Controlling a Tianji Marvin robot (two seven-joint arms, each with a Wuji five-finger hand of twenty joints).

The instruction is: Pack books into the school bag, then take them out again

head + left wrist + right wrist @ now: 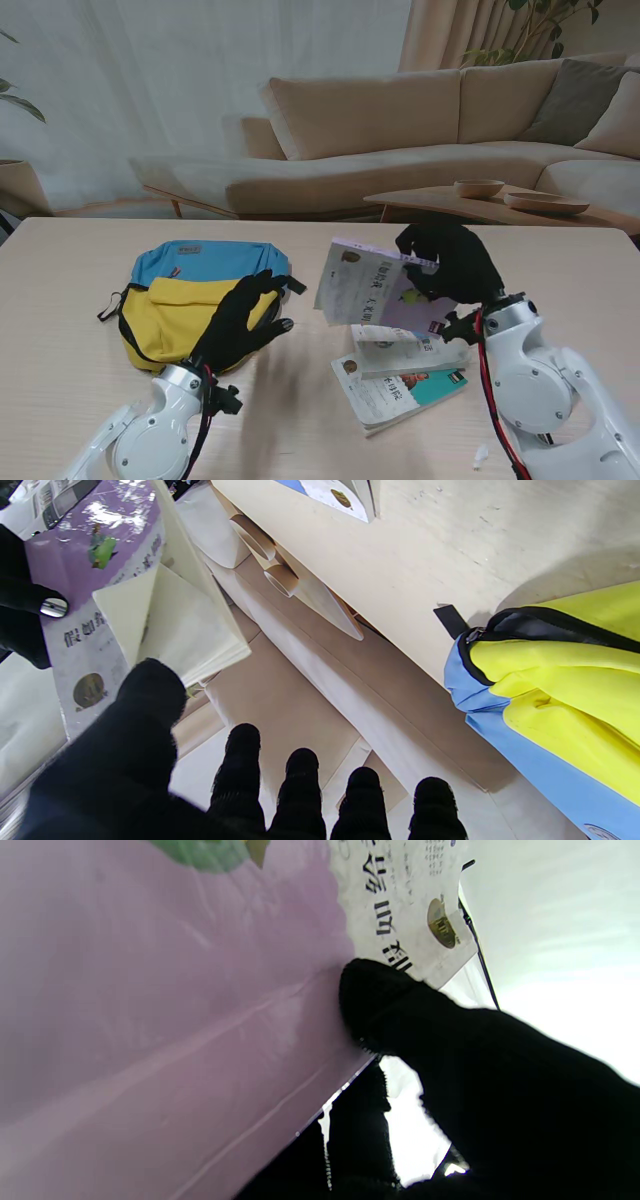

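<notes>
Books point(405, 375): two stacked flat on the table point(60, 260), nearest me on the right. Right hand point(452, 262) pinches the purple book point(375, 292) by one corner, lifted and tilted, pages fanning; risk: it slips or flops open. Left hand point(240, 318), fingers spread, holds nothing, hovers at the bag point(190, 300) just left of the book. Bag looks barely open; book may snag on the rim.

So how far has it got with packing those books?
Nothing looks packed yet. The right hand holds a purple book lifted off the table, beside the yellow-and-blue bag. The left hand hovers open over the bag. Two more books lie on the table, waiting. Packing comes afterwards.
</notes>
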